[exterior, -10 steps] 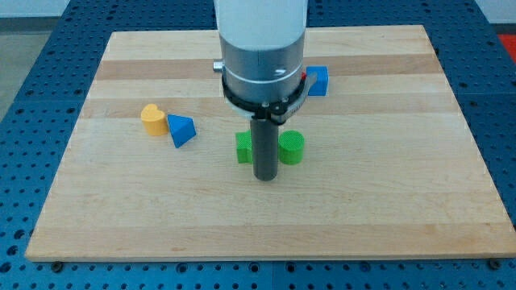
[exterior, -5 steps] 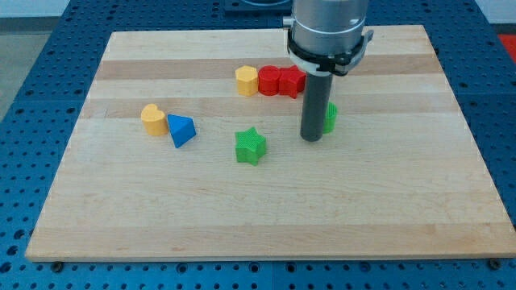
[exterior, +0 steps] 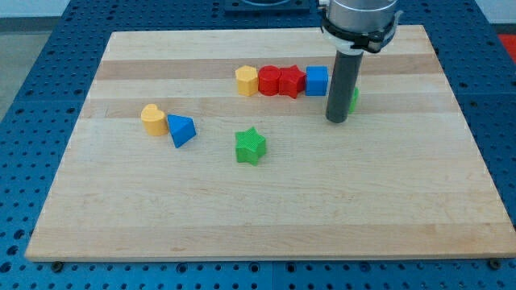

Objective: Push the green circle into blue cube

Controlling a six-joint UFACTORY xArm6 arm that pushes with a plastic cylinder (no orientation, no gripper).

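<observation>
The green circle (exterior: 355,99) sits at the view's upper right, mostly hidden behind my rod; only its right edge shows. My tip (exterior: 336,120) is just left of and below it, touching or nearly touching it. The blue cube (exterior: 317,80) stands up and to the left of the green circle, at the right end of a row of blocks. A small gap seems to separate circle and cube, but the rod hides it.
Left of the blue cube in the row are a red star-like block (exterior: 291,81), a red block (exterior: 269,80) and a yellow hexagon (exterior: 247,80). A green star (exterior: 251,147) lies mid-board. A yellow block (exterior: 153,119) and blue pyramid-like block (exterior: 181,130) lie at the left.
My tip has moved up and to the right, pushing the green circle from mid-board to just right of the blue cube. The other blocks have not moved.
</observation>
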